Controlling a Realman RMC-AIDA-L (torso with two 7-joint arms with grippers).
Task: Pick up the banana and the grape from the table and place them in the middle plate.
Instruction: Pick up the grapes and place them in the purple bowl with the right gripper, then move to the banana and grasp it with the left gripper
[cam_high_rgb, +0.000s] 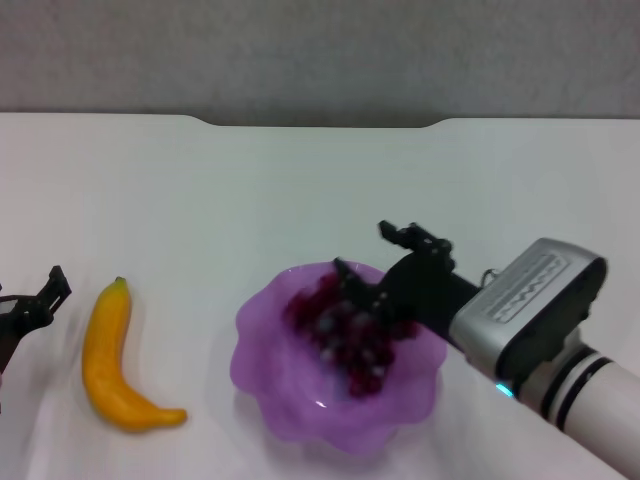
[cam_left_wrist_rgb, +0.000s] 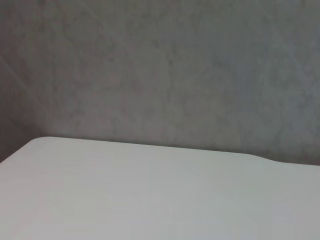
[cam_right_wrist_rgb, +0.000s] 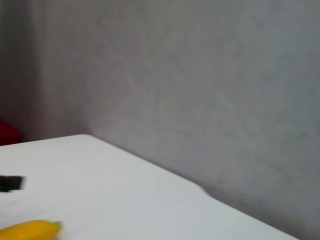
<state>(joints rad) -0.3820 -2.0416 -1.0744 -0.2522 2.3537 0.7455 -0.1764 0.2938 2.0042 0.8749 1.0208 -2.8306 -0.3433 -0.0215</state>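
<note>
Left gripper (cam_high_rgb: 40, 300): at the far left edge of the head view, low over the bench (cam_high_rgb: 200, 190), just beside the banana and apart from it. Only dark finger parts show; its jaws are open, and nothing is seen in them.

Banana (cam_high_rgb: 110, 360): lying flat on the bench left of the plate, green stem tip pointing away from the robot, curved end turned toward the plate. Its tip also shows in the right wrist view (cam_right_wrist_rgb: 32, 231).

Middle plate (cam_high_rgb: 270, 395): purple, scalloped rim, standing on the bench near centre, well apart from the banana.

Grape (cam_high_rgb: 350, 335): the dark red bunch lies inside the plate, in its middle.

Right gripper (cam_high_rgb: 375, 265): reaching in from the right over the plate, at the bunch. Its jaws stand spread; they do not grip the grape.
</note>
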